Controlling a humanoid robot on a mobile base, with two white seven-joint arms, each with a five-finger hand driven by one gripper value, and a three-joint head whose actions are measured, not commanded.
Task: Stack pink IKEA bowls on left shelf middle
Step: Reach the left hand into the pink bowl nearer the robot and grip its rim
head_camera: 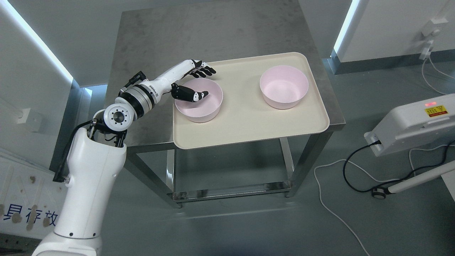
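Two pink bowls stand apart on a cream tray [245, 131] on a steel table [149, 46]. The left bowl [199, 112] is near the tray's left edge and the right bowl [284, 89] is at its back right. My left arm comes in from the lower left. My left hand [208, 82] is at the left bowl's back-left rim. Its thumb [193, 95] reaches inside the bowl, and its fingers [202, 71] are stretched out just beyond the rim. The hand is open and straddles the rim without closing on it. My right arm is not in view.
The table has a low crossbar between its legs [231, 190]. A white device [412, 124] with black and white cables [352, 177] lies on the floor at the right. A white wall panel [21, 192] stands at the lower left.
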